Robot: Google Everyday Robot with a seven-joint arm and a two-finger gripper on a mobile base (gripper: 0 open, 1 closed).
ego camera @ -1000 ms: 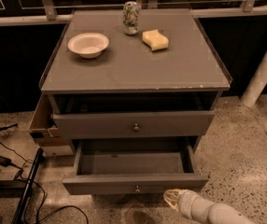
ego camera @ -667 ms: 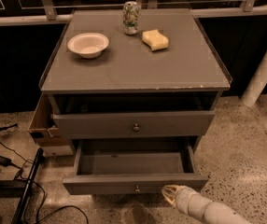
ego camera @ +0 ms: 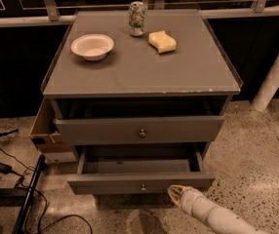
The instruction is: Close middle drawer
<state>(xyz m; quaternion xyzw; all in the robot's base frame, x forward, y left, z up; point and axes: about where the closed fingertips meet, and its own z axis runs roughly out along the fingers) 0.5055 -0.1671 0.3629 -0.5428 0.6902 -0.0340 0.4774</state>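
The middle drawer (ego camera: 105, 183) is pulled well out, its long low front carrying a small round knob (ego camera: 143, 186); the inside looks empty. Above it, the taller top drawer (ego camera: 95, 129) stands slightly out. The lowest drawer is hidden beneath the open one. My gripper (ego camera: 174, 193) on its white arm comes in from the bottom right. Its tip is just below and in front of the middle drawer's front, right of the knob, close to or touching the lower edge.
On the cabinet top (ego camera: 139, 72) sit a white bowl (ego camera: 92, 46), a can (ego camera: 136, 18) and a yellow sponge (ego camera: 162, 41). A cardboard box (ego camera: 44, 130) stands at the cabinet's left. Cables (ego camera: 3, 168) lie on the floor at left, and a white post (ego camera: 276, 72) stands at right.
My gripper has moved forward and slightly left, toward the middle drawer's front. The middle drawer has moved in a little.
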